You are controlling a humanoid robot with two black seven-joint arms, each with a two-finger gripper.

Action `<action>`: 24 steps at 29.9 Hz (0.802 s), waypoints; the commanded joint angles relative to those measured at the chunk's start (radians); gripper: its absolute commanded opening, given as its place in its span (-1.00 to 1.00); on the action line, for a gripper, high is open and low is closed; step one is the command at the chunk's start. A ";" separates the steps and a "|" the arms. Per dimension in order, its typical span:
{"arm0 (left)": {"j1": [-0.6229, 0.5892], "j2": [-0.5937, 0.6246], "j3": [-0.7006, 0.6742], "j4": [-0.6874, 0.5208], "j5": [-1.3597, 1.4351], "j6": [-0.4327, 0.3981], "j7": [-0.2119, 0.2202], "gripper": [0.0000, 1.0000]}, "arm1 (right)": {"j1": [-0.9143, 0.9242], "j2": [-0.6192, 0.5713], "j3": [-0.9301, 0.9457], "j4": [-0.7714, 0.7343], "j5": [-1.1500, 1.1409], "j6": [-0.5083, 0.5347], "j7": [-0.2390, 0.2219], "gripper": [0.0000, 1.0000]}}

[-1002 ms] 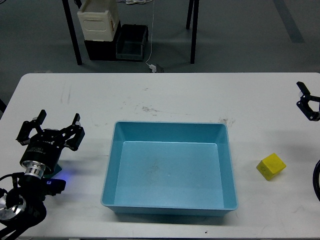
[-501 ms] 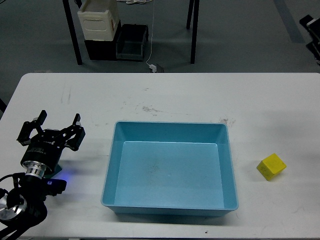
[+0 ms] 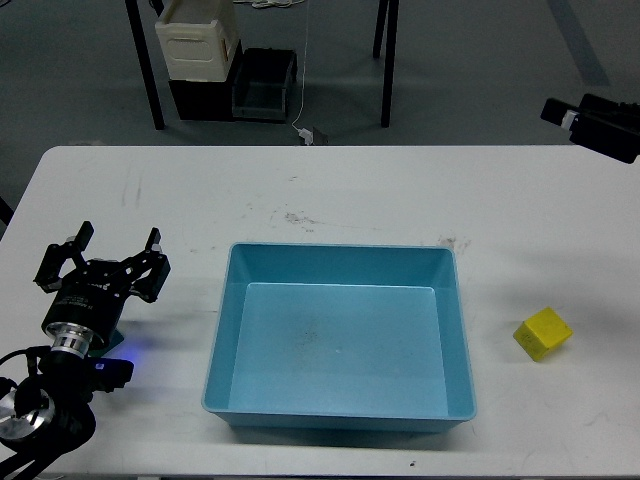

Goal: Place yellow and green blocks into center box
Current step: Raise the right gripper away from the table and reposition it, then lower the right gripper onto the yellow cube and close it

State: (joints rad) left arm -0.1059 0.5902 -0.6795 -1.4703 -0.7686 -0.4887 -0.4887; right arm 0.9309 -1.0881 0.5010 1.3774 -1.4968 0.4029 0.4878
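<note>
Blue box (image 3: 340,345) sits mid-table (image 3: 300,190), nothing in it; yellow block (image 3: 543,333) lies on the table to the box's right, apart from it, near the right edge; no green block clearly seen, though a bit of teal shows under the left arm approx at the blue glow, can't tell what it is.

Left gripper (image 3: 100,252) at the left side of the table, well left of the box; fingers (image 3: 153,243) spread apart, nothing between them; arm body w/ silver ring below it runs to the lower-left corner.

Right gripper (image 3: 562,112) at the upper right, above the table's far edge, well apart from the yellow block; seen as a dark blocky end w/ a pale tip, fingers can't be told apart, so open or closed can't tell.

Beyond the table: grey floor, black table legs, a cream bin (image 3: 198,38) on dark crates (image 3: 264,85), a white cable (image 3: 303,60).
</note>
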 commanded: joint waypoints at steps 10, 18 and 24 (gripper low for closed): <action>0.000 -0.003 0.001 0.025 0.000 0.000 0.000 1.00 | 0.095 -0.013 -0.215 0.060 -0.427 0.086 0.001 0.93; 0.000 -0.003 0.000 0.025 0.000 0.000 0.000 1.00 | 0.098 0.004 -0.341 0.068 -0.510 0.086 0.001 0.93; 0.000 -0.010 0.000 0.031 0.000 0.000 0.000 1.00 | 0.086 0.007 -0.401 0.057 -0.510 0.086 0.001 0.95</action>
State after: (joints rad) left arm -0.1059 0.5865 -0.6790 -1.4408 -0.7686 -0.4887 -0.4887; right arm 1.0248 -1.0843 0.1264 1.4408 -2.0052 0.4887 0.4886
